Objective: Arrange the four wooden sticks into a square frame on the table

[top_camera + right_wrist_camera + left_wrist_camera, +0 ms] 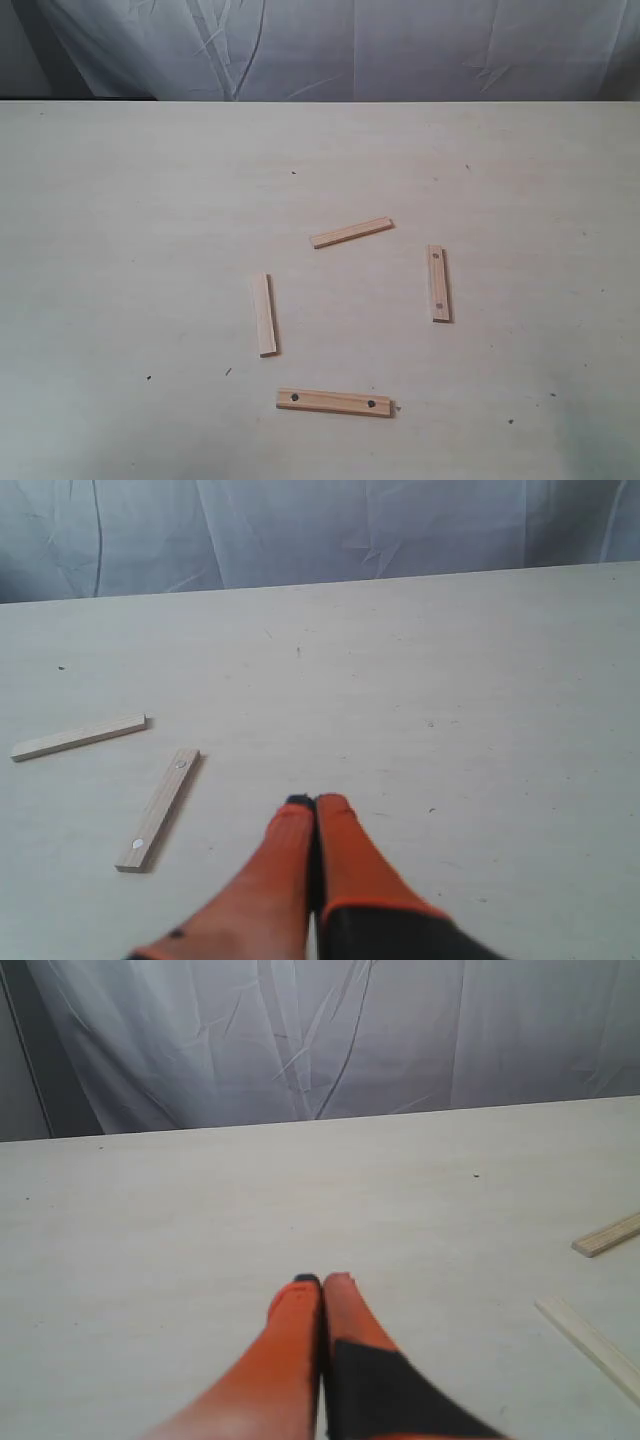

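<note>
Left gripper [322, 1280] and right gripper [315, 802] closed and empty, the thin scattered sticks [350, 233] could skid away when pinched.

Left wrist view: one stick [607, 1235] and a second stick [592, 1344] each run past the picture's edge, so their full length is not seen. The left gripper [322, 1280] and right gripper [316, 802] show finger ends only; the rest is cut by the frame.

Exterior view: dots on the 3 o'clock stick [439, 283] and the 6 o'clock stick [334, 402] are too small to class as holes or marks. A speck [149, 378] on the table [120, 200], at 8 o'clock of the group, is too small to identify.
</note>
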You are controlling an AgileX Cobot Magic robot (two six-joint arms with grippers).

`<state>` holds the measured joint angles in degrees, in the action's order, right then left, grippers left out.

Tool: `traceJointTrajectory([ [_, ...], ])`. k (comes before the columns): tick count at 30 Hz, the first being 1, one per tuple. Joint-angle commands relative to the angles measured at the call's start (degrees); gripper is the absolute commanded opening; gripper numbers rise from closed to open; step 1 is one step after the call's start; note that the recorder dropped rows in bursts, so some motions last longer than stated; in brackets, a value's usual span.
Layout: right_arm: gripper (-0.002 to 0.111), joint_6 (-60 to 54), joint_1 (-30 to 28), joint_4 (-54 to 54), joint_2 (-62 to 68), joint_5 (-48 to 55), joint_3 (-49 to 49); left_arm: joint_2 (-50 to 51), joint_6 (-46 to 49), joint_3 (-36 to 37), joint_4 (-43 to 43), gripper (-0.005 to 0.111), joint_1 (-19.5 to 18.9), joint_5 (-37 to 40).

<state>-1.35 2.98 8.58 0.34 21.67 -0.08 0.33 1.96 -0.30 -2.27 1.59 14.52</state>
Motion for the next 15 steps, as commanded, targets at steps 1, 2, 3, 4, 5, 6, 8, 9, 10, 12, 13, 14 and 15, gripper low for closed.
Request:
traceJointTrajectory([
  [1, 0.0, -0.07, -0.32, -0.02, -0.34, -0.58, 0.08, -0.33, -0.03, 0.3, -0.28, 0.0, 0.3, -0.86],
  [2, 0.0, -0.07, -0.32, -0.02, -0.34, -0.58, 0.08, -0.33, -0.03, 0.3, -0.28, 0.0, 0.3, -0.86],
  [3, 0.0, -0.07, -0.32, -0.02, -0.34, -0.58, 0.08, -0.33, -0.03, 0.3, -0.28, 0.0, 0.3, -0.86],
  [4, 0.0, -0.07, -0.32, -0.02, -0.34, -0.58, 0.08, -0.33, -0.03, 0.3, -0.28, 0.0, 0.3, -0.86],
  [5, 0.0, -0.07, -0.32, -0.02, -0.34, -0.58, 0.08, -0.33, -0.03, 0.3, -0.28, 0.0, 0.3, -0.86],
  [6, 0.0, -0.07, -0.32, -0.02, -0.34, -0.58, 0.08, -0.33, -0.03, 0.3, 0.12, 0.0, 0.3, -0.86],
  [8, 0.0, -0.07, -0.32, -0.02, -0.34, -0.58, 0.08, -0.33, -0.03, 0.3, 0.71, 0.0, 0.3, -0.86],
  [9, 0.0, -0.07, -0.32, -0.09, -0.34, -0.58, 0.08, -0.33, -0.03, 0.3, 0.86, 0.0, 0.3, -0.86],
  [10, 0.0, -0.07, -0.32, -0.09, -0.34, -0.69, 0.08, -0.33, -0.03, 0.3, 0.86, 0.0, 0.3, -0.86],
  [12, 0.0, -0.07, -0.32, -0.09, -0.34, -0.69, 0.08, -0.33, -0.03, 0.3, 0.86, 0.0, 0.3, -0.86],
  [13, 0.0, -0.07, -0.32, -0.09, -0.34, -0.69, 0.08, -0.33, -0.03, 0.3, 0.86, 0.0, 0.3, -0.86],
  [14, 0.0, -0.07, -0.32, -0.09, -0.34, -0.81, 0.08, -0.33, -0.03, 0.3, 0.86, 0.0, 0.3, -0.86],
  [15, 0.0, -0.07, -0.32, -0.09, -0.34, -0.92, 0.08, -0.33, -0.03, 0.3, 0.86, 0.0, 0.3, -0.86],
])
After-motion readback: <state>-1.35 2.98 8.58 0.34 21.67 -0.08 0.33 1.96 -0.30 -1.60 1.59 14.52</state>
